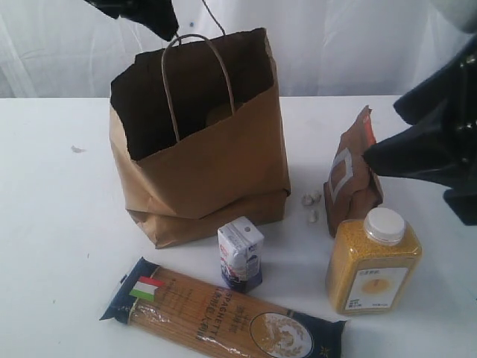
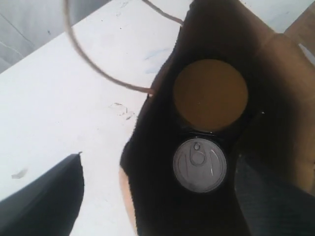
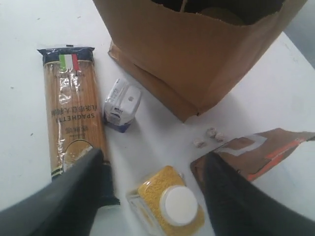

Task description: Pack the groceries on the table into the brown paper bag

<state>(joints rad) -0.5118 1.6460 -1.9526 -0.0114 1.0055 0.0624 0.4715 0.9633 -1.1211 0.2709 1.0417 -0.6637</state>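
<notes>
Groceries are split between the bag and the worktop. Two are already inside the brown paper bag (image 1: 216,171): the jar with its olive-gold lid (image 2: 210,95) and the silver tin can (image 2: 199,164). They stand side by side at the bottom, and their rims look to be touching. The bag stands upright on the white worktop (image 1: 59,224) towards the back. Its mouth is open, one twisted handle (image 1: 195,35) arches over the mouth, and the base is creased into a fold.

The other four items lie outside the bag. The small white-purple carton (image 1: 240,252) stands just in front of the bag's base. The long spaghetti packet (image 1: 216,313) lies flat at the near edge, close to the carton. The yellow-grain bottle (image 1: 373,265) stands upright with its white cap on, to the right of the carton. The brown pouch (image 1: 350,179) stands just behind the bottle and beside the bag. A few small pale lumps (image 1: 311,205) lie on the worktop between the bag and the pouch.

The left end effector (image 2: 160,162) hangs over the bag's mouth with its fingers spread wide and nothing between them. The right end effector (image 3: 152,160) hovers above the bottle and next to the pouch. It is also spread and empty, with the bottle's cap below the gap between its fingers.
</notes>
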